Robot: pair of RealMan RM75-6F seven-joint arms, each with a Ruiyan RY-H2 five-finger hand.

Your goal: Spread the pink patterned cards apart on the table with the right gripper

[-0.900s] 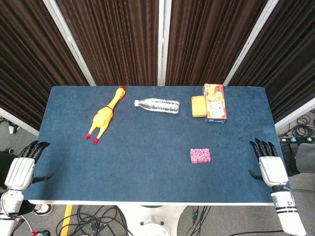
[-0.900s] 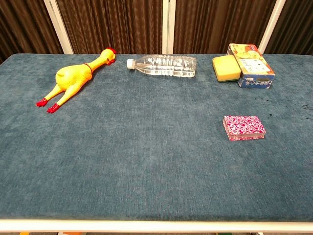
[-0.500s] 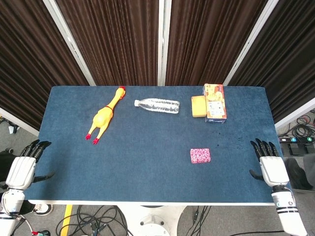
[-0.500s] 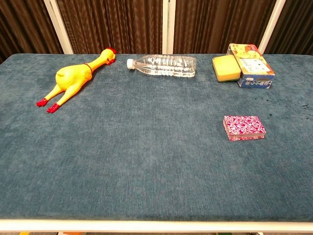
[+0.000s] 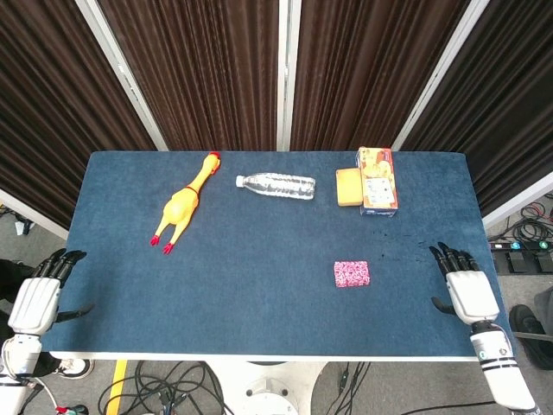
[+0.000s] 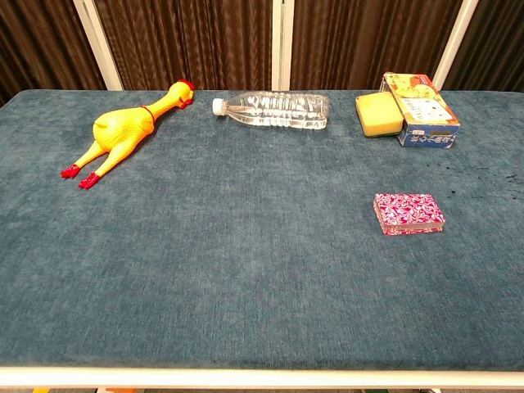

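The pink patterned cards [image 5: 352, 274] [image 6: 408, 213] lie in one neat stack on the blue table, right of centre and toward the front. My right hand [image 5: 469, 294] hovers over the table's right front edge, well to the right of the stack, with its fingers spread and nothing in it. Off the left front corner, my left hand [image 5: 38, 303] hangs open and holds nothing. Neither hand appears in the chest view.
Along the back of the table lie a yellow rubber chicken [image 5: 181, 205] [image 6: 123, 131], a clear plastic bottle [image 5: 276, 186] [image 6: 274, 109], a yellow sponge [image 5: 348, 187] [image 6: 378, 113] and a printed box [image 5: 378, 181] [image 6: 419, 110]. Dark curtains hang behind the table.
My right hand has shifted slightly left and forward, over the table's right edge. The left hand has sunk a little. The card stack has not moved.
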